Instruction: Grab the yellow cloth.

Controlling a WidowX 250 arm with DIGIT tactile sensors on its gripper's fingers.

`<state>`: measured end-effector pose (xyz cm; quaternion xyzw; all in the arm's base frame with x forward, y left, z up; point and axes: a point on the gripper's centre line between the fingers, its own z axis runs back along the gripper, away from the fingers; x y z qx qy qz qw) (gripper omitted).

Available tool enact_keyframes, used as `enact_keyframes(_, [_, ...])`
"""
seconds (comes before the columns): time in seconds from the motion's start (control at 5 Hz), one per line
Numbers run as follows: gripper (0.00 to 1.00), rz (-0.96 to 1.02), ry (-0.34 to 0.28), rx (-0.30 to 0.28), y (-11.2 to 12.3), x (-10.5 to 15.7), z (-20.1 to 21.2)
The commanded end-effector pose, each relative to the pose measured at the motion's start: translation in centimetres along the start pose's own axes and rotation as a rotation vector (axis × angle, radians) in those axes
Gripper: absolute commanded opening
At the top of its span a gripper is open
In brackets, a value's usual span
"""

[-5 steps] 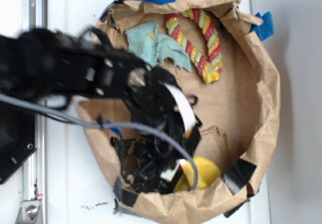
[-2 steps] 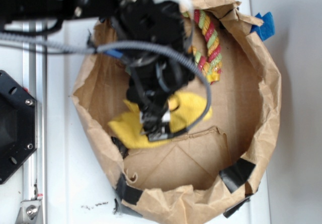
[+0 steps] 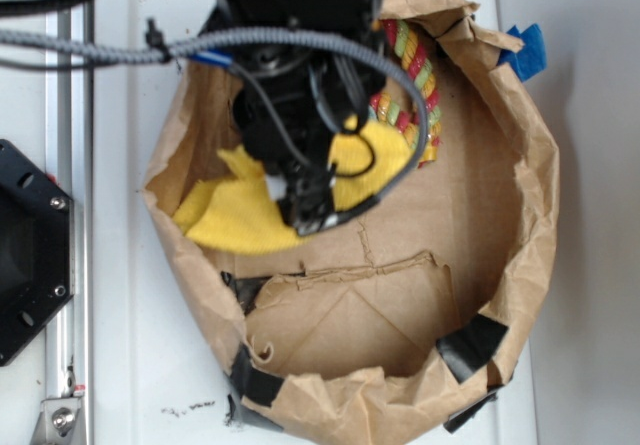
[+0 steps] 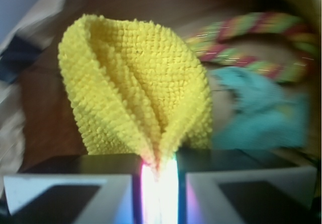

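Paper bag [image 3: 520, 195], tool [image 4: 159, 176] pinching yellow cloth [image 4: 136, 83]

The yellow cloth [image 4: 136, 83] was bright yellow throughout, with a knobbly looped terry texture and no print. Behind it, in the wrist view, the twisted rope [image 4: 251, 43] showed repeating bands of red, yellow and green, and beside the cloth lay a pale teal-green cloth [image 4: 261, 118]. The gripper [image 4: 158, 183] was black with pale grey finger faces, and a white-to-pink glow showed where they met under the cloth. In the exterior view the paper bag [image 3: 520, 165] around the cloth was plain brown, patched with black tape [image 3: 470, 343] and blue tape [image 3: 525, 50]. The table [image 3: 130, 315] beneath was white.
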<state>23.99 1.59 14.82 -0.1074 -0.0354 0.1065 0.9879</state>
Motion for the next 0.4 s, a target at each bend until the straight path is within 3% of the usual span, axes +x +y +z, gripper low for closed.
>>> enact_keyframes(0.0, [0.00,0.019,-0.005,0.062,-3.03,1.78,1.00])
enact_keyframes(0.2, [0.00,0.002,-0.025,0.081,-3.20,1.18,0.51])
